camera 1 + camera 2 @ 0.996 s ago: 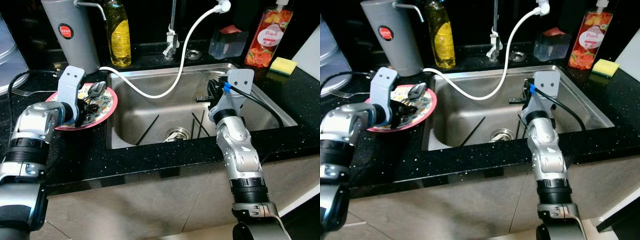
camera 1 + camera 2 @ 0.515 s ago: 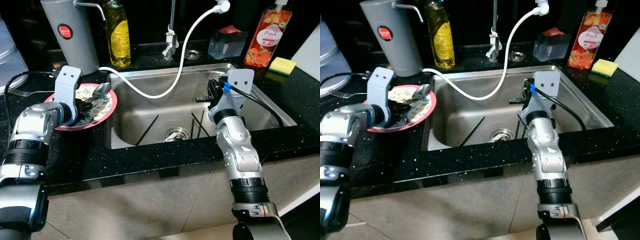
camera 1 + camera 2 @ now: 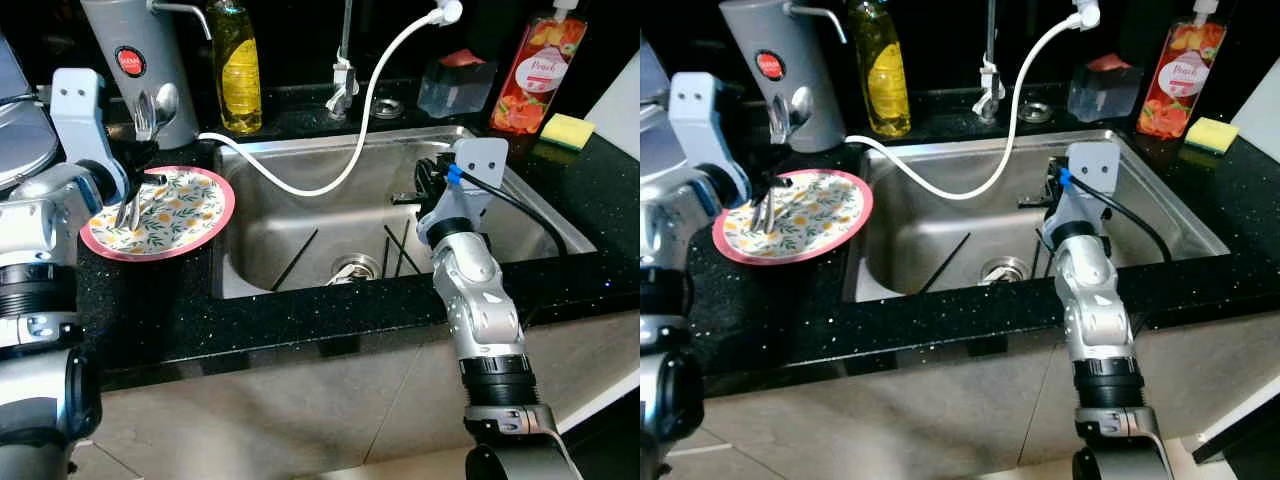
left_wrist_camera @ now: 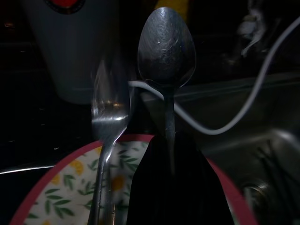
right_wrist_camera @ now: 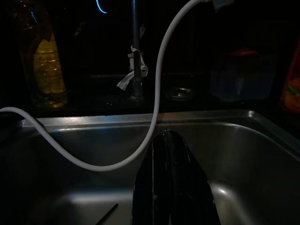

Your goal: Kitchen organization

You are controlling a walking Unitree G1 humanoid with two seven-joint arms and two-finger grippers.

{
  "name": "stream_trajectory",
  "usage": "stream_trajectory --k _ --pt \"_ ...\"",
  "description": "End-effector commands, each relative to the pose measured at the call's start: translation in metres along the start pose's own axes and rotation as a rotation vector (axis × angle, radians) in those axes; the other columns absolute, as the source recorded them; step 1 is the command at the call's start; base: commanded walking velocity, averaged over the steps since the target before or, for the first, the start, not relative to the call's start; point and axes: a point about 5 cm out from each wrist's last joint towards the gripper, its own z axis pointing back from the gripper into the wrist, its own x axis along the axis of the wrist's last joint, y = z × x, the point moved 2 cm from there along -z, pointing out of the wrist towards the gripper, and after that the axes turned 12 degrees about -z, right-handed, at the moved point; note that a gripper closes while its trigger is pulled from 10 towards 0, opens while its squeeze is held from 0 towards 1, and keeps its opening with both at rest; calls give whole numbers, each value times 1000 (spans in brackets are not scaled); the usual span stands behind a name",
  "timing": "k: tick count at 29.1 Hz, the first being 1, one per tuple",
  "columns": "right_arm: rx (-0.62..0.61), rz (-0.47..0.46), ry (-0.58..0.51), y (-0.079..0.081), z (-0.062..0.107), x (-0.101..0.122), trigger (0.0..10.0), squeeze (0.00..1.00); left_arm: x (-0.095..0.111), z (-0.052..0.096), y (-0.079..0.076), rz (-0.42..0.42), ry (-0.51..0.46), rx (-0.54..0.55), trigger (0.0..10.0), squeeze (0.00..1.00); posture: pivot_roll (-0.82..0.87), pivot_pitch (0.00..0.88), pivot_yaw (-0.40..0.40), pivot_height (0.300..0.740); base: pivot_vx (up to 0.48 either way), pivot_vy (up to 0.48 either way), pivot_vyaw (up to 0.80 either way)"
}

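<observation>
Glossy oval-bowled metal spoon [image 4: 166, 56] and tined fork [image 4: 108, 122] clamped in left gripper [image 3: 135, 165] above round pink-rimmed floral plate [image 3: 190, 215], left of brushed steel sink [image 3: 290, 215]; right gripper [image 5: 171, 187], fingers pressed together, above sink below curved white hose [image 3: 350, 150].

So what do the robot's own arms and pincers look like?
Both arms are jointed silver metal with black ribbed bands. Each wrist carries a grey block housing. The right arm has a black cable with a blue clip. Each pincer, left pincer and right pincer, has long black fingers.
</observation>
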Motion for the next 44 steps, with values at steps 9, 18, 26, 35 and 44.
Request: stream_trajectory --k 9,18,26,35,44 --pt "5 -3 6 2 -2 -1 10000 0 10 -4 -13 -43 -35 -50 10000 0 79 0 33 740 0 0 0" --pt "6 -5 3 3 -2 -1 10000 0 -24 -17 -43 -177 133 -166 10000 0 78 0 32 740 0 0 0" --pt "8 -5 0 4 -3 1 10000 0 -24 -41 -102 -283 165 -395 10000 0 75 0 33 740 0 0 0" --pt "4 -4 -1 3 -2 1 10000 0 -44 -54 -145 -331 231 -509 10000 1000 65 0 39 740 0 0 0" --pt "0 -4 1 2 0 1 10000 0 6 -55 -124 -273 15 -357 10000 0 65 0 38 740 0 0 0"
